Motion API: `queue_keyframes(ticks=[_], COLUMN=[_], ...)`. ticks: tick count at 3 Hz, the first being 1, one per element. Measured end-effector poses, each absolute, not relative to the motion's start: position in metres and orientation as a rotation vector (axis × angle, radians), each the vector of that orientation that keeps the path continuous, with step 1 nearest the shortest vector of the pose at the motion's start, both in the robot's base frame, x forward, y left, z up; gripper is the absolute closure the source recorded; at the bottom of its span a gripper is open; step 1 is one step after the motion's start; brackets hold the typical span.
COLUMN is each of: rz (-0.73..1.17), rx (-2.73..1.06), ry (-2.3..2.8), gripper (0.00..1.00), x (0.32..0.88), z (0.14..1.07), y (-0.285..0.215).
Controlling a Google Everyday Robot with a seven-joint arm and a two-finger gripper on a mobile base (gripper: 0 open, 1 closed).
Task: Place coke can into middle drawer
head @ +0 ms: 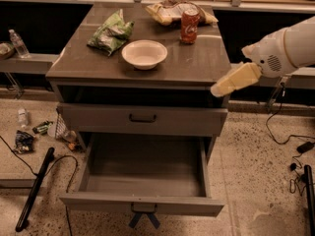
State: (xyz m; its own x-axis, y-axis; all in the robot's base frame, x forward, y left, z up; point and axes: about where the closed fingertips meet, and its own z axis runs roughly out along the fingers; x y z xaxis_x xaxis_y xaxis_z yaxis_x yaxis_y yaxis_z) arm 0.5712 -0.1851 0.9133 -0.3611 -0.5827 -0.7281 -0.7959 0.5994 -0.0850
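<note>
The coke can (190,25), red with white script and a silver top, stands upright at the back right of the cabinet top (197,65). The middle drawer (142,204) is pulled wide open below a closed grey drawer front (142,118), and its deep tray shows nothing inside. My gripper (222,87), cream-coloured at the end of the white arm (288,50), reaches in from the right. It hangs at the cabinet's front right corner, a little above the top's edge, well short of the can and holding nothing I can see.
A white bowl (144,53) sits mid-top and a green snack bag (110,32) to its left. Another snack bag (167,11) lies behind the can. On the floor are a water bottle (19,43), litter (29,132), a black rod (34,188) at left, and cables (295,156) at right.
</note>
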Motion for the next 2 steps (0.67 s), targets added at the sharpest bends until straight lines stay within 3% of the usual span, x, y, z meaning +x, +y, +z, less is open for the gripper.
queue_keyframes(ticks=[2], rz=[0.325], rx=[-1.016], ry=[2.034], gripper=[0.0], x=[0.5934], z=[0.9214], y=[-0.187])
